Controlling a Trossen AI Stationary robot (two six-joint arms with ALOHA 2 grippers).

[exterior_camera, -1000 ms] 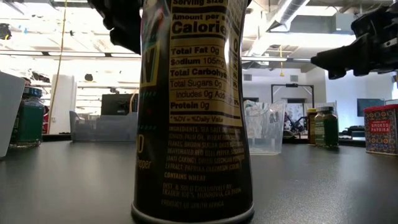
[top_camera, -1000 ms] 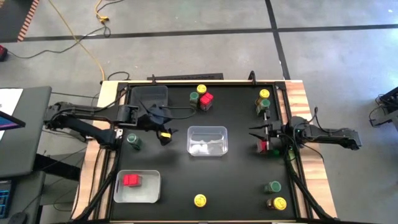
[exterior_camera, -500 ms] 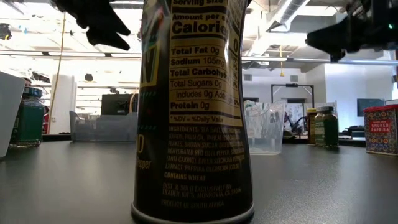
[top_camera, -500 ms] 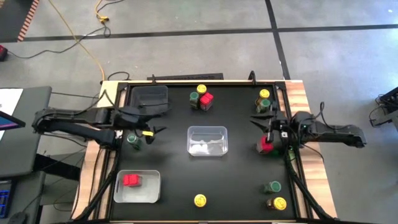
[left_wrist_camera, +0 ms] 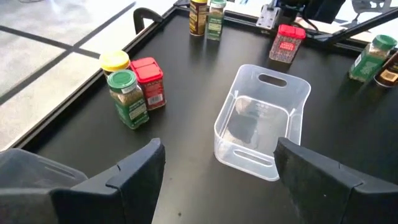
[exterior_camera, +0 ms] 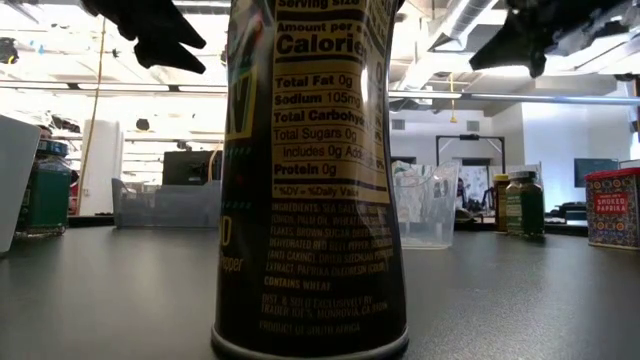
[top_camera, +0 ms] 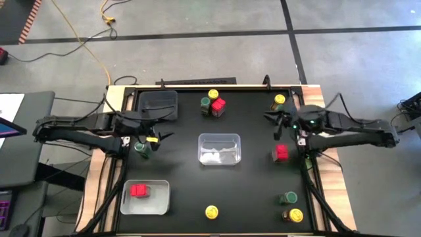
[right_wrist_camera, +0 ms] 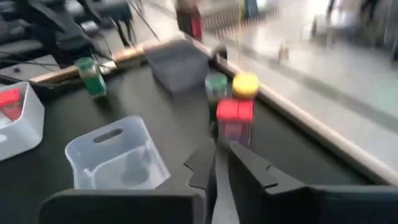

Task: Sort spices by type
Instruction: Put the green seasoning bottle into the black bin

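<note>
The high view shows the left gripper (top_camera: 160, 138) open at centre left and the right gripper (top_camera: 278, 120) nearly closed, empty, above a red-topped jar (top_camera: 281, 153). The low view's foreground jar (exterior_camera: 310, 180) hides only part of the black table (top_camera: 250, 191).

bin (top_camera: 220, 149): clear glossy plastic | table (top_camera: 250, 191): matt black, seemingly smooth

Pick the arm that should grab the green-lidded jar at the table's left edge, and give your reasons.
Left. The left gripper hangs open right beside that green-lidded jar; the right gripper is across the table.
</note>
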